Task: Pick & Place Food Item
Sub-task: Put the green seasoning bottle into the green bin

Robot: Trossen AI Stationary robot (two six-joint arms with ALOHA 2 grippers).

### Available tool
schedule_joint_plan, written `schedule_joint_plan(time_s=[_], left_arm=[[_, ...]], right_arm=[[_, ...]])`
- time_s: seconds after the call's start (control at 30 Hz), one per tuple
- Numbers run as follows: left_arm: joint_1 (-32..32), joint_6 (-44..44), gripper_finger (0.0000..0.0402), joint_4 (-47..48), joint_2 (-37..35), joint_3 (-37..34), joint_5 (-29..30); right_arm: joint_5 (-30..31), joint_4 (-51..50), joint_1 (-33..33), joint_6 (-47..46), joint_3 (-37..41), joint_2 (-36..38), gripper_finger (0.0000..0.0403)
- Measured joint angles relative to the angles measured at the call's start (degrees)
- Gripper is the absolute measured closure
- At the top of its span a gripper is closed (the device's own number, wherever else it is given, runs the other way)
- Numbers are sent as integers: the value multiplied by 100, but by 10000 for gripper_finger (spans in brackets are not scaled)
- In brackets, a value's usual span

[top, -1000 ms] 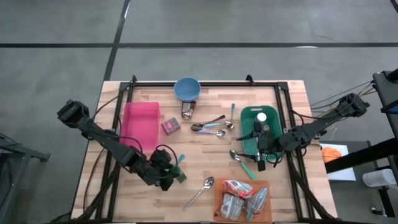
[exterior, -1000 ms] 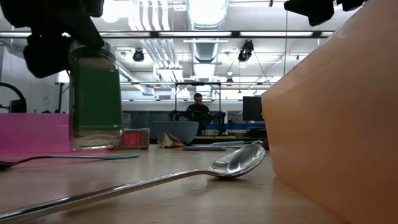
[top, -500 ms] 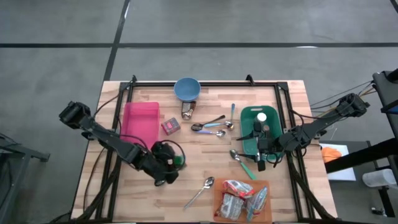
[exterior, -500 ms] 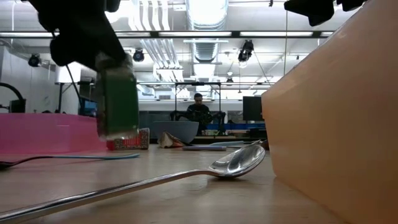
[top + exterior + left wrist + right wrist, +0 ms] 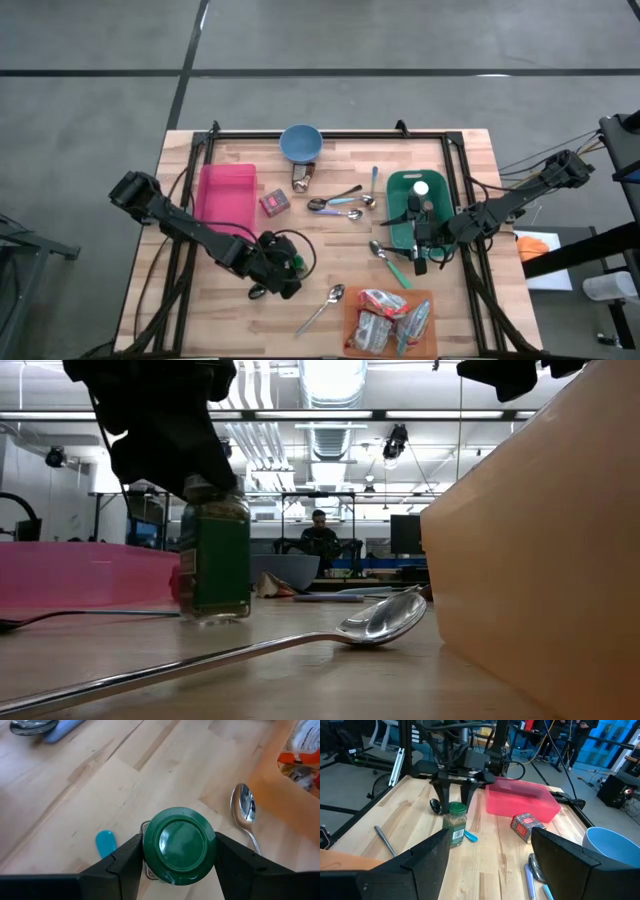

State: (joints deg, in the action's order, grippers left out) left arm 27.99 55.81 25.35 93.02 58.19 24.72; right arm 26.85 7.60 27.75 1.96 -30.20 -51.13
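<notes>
The left gripper [image 5: 283,272] grasps a spice jar [image 5: 215,558] just under its green lid [image 5: 175,844], one finger on each side of the neck; the jar hangs upright below the gripper, its base at or barely above the table [image 5: 330,250], and contact cannot be told for sure. The jar looks like clear glass or hard plastic filled with green flakes; it is probably stiff, fairly light, smooth-walled and so apt to slip or swing; the hold beneath the lid's rim seems the safest place, since the rim gives the fingers a ledge. A metal spoon [image 5: 322,308] lies just beside the gripper, toward the orange tray [image 5: 350,312] of packets; a blue-handled utensil [image 5: 105,843] lies under the jar's far side; the pink bin [image 5: 227,195] stands near, behind the arm. The right gripper [image 5: 418,252] waits with fingers spread, well apart, at the green container [image 5: 400,185].
</notes>
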Motion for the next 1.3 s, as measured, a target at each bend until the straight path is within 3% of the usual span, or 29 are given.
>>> schedule_joint_plan(time_s=[0.2, 0.57, 1.3], left_arm=[[-8, 110, 196, -39, 80, 20, 38], [-17, 208, 150, -137, 89, -10, 76], [-13, 205, 146, -106, 89, -8, 8]], right_arm=[[0, -2, 0, 0, 0, 0, 126], [0, -4, -1, 0, 0, 0, 126], [0, -4, 0, 0, 0, 0, 126]])
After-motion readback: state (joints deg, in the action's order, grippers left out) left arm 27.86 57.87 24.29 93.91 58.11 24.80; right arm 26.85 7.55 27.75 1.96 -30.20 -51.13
